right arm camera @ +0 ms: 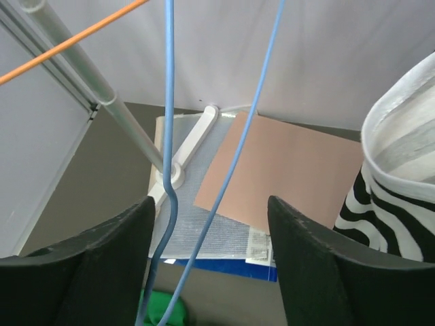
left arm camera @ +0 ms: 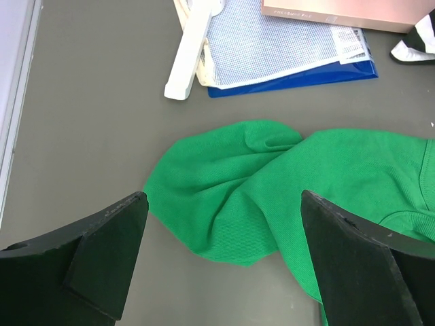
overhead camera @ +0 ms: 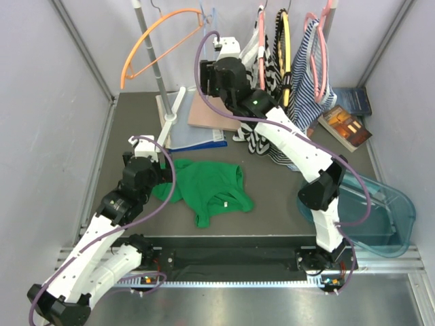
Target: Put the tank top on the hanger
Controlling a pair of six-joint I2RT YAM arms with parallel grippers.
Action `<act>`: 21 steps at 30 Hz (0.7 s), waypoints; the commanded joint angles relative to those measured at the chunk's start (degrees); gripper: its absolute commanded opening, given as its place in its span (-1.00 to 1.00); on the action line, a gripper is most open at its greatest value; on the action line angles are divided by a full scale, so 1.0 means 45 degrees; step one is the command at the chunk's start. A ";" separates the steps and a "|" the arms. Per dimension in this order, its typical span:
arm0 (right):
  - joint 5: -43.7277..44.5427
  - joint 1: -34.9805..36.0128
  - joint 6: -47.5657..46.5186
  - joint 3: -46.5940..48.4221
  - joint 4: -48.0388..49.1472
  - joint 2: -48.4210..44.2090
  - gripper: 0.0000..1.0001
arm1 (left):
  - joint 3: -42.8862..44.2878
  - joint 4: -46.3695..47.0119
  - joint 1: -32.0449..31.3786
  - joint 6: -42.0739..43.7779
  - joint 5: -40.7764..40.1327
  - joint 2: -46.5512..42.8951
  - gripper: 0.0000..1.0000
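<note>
My left gripper (left arm camera: 223,200) is spread wide and grips nothing. It hangs low over the dark table (left arm camera: 81,122). The left end of the bright-green sleeveless fabric tank top (left arm camera: 272,183) lies crumpled right under the gap between my fingers, and the rest spreads away to the right of that hand. Its small white label (overhead camera: 221,202) shows on the edge nearer my bases. Ahead of the hand, beyond the green cloth, the white plastic foot of the clothes rack (left arm camera: 194,47) lies across a flat white mesh pouch with a blue edge (left arm camera: 272,47). What the pouch holds I cannot tell. A flat pinkish-brown box (left arm camera: 340,10) lies on the pouch's far right corner.

My right gripper (right arm camera: 209,204) is raised, its fingers also parted and clamping nothing. Two strands of the thin light-blue wire hanger (right arm camera: 168,102) run down through the gap between the fingers. To the left of this hand stand the grey rack pole (right arm camera: 102,88) and a large orange hanger (right arm camera: 68,44). To its right hangs a black-and-white striped top (right arm camera: 401,204). Well back from this hand, beside the arm's elbow, a translucent blue plastic bin (overhead camera: 387,210) sits at the table's right edge.
</note>
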 commanded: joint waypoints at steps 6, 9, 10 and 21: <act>0.0287 0.0071 -0.0516 -0.0022 -0.0230 -0.1032 -0.03 | -0.0089 0.0527 0.0059 -0.0035 -0.0230 -0.0219 0.97; -0.0199 -0.0006 -0.0556 -0.0003 -0.0270 -0.0974 -0.05 | -0.0070 0.0527 0.0078 -0.0035 -0.0230 -0.0258 0.97; -0.0452 -0.0084 -0.0517 -0.0022 -0.0328 -0.0896 -0.06 | -0.0089 0.0527 0.0059 -0.0035 -0.0230 -0.0258 0.97; -0.0553 -0.0104 -0.0556 -0.0022 -0.0211 -0.1050 -0.96 | -0.0128 0.0527 0.0059 -0.0015 -0.0425 -0.0258 0.97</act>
